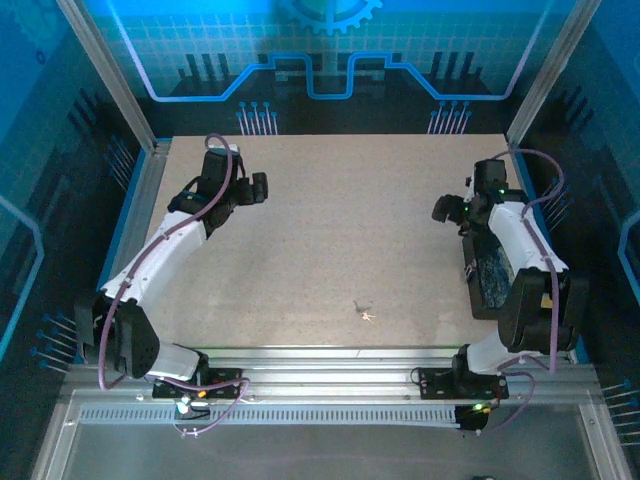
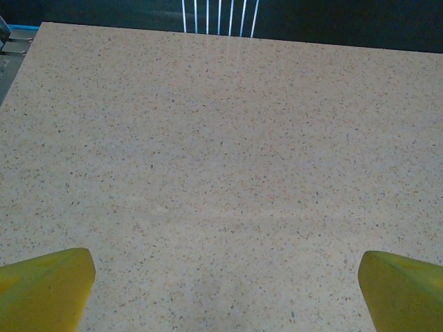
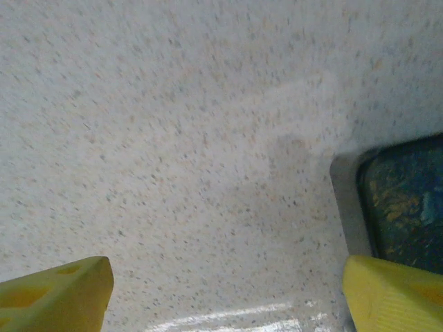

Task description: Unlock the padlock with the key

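Top external view: the key [image 1: 367, 316] lies on the table [image 1: 330, 220] near its front edge — well apart from both arms. Left gripper [image 2: 225, 266] and right gripper [image 3: 228, 273] both gape wide, holding nothing.

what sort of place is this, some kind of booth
Probably a robot test cell or demo booth: a left arm and a right arm bolted to a metal rail at the edge of a speckled table, enclosed by walls printed with blue circuit and gear graphics.
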